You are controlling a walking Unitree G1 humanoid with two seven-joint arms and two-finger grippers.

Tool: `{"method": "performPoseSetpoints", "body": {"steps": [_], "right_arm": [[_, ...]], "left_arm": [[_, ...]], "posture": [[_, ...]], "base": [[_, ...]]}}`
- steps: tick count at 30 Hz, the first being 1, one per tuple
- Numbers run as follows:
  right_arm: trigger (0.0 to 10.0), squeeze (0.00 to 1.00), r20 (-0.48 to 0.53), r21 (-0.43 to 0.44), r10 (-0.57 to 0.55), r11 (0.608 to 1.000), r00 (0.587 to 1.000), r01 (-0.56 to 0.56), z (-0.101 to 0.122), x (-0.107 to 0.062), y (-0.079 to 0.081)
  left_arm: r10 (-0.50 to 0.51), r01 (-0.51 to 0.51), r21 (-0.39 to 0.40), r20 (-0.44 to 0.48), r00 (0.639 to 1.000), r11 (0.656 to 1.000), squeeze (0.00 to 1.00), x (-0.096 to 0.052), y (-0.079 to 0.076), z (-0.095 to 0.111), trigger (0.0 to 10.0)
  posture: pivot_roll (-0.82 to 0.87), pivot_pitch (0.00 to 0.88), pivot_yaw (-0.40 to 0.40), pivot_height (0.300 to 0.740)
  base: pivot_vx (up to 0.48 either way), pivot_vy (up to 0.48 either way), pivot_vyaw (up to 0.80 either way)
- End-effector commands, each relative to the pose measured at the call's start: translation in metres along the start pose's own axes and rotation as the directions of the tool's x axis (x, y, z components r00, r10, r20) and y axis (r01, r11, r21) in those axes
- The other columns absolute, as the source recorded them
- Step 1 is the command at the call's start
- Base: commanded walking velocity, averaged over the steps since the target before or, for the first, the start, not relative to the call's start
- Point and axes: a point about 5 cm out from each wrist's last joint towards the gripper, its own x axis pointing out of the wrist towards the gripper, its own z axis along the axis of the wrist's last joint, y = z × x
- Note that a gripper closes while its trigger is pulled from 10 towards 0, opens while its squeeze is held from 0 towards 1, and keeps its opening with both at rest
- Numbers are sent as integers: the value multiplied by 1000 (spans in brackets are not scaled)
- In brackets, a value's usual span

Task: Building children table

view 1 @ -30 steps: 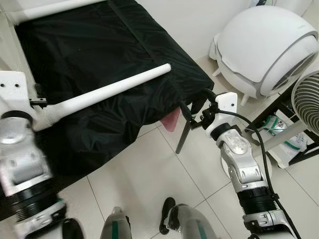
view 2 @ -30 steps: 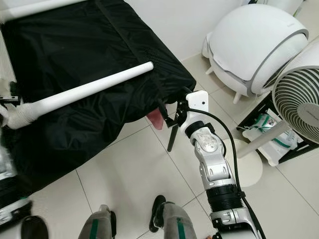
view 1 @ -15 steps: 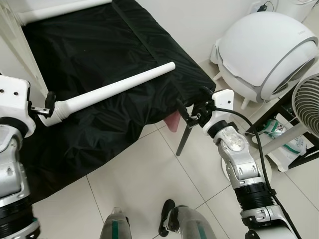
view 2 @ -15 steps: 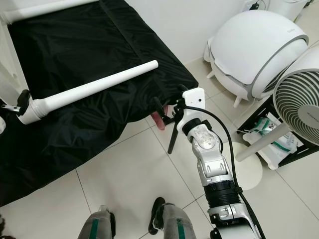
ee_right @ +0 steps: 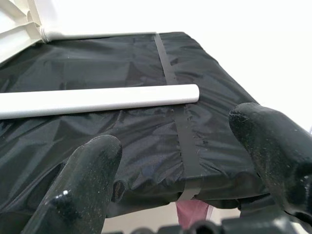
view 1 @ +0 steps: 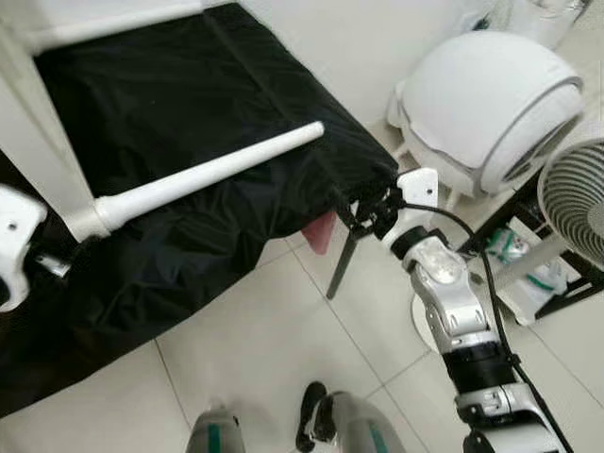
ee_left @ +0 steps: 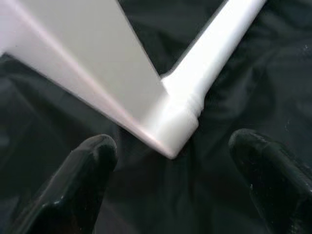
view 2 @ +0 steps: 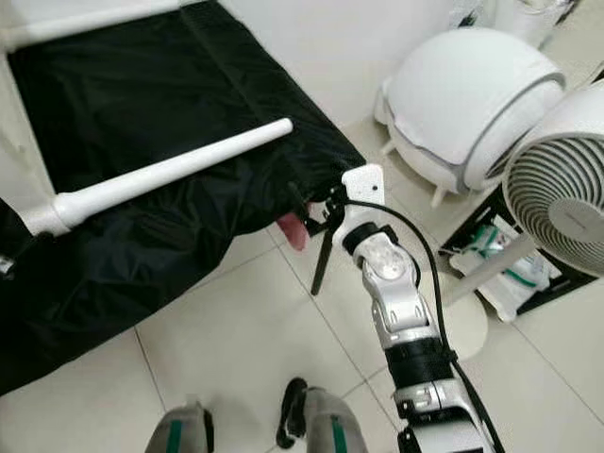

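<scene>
A long white table leg (view 1: 212, 171) lies across a black cloth (view 1: 189, 85), and its thick end meets the corner of a white table panel (view 1: 42, 132). In the left wrist view that joint (ee_left: 173, 129) sits just beyond my left gripper (ee_left: 170, 185), whose fingers (ee_left: 87, 168) are spread wide with only cloth between them. That gripper (view 1: 52, 266) hangs low at the left, a little below the leg's thick end. My right gripper (view 1: 363, 212) is open at the cloth's near right corner, pointing toward the leg's thin end (ee_right: 146, 95).
A black support leg (view 1: 340, 269) and a pink item (view 1: 321, 231) sit under the cloth's corner. A white domed appliance (view 1: 491, 104), a fan (view 1: 576, 193) and a low shelf with packets (view 1: 528, 255) stand on the right. Tiled floor (view 1: 255, 349) lies in front of my feet.
My left gripper has drawn back, down and left, from the leg's thick end, where it was a second ago. The right gripper has barely moved. The camera shifted slightly.
</scene>
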Motion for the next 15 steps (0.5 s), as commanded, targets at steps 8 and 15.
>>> {"method": "performPoseSetpoints", "body": {"steps": [8,15], "right_arm": [[10000,0,6,13,22,1000,1000,-22,-4,7,6],[10000,0,5,88,-40,995,999,39,-7,14,0]], "left_arm": [[-284,303,-129,147,948,944,0,-2,-42,2,10000],[-313,374,-239,256,915,896,0,39,-78,0,10000]], "posture": [[113,68,-61,740],[117,61,-72,740]], "base": [[0,0,0],[0,0,0]]}}
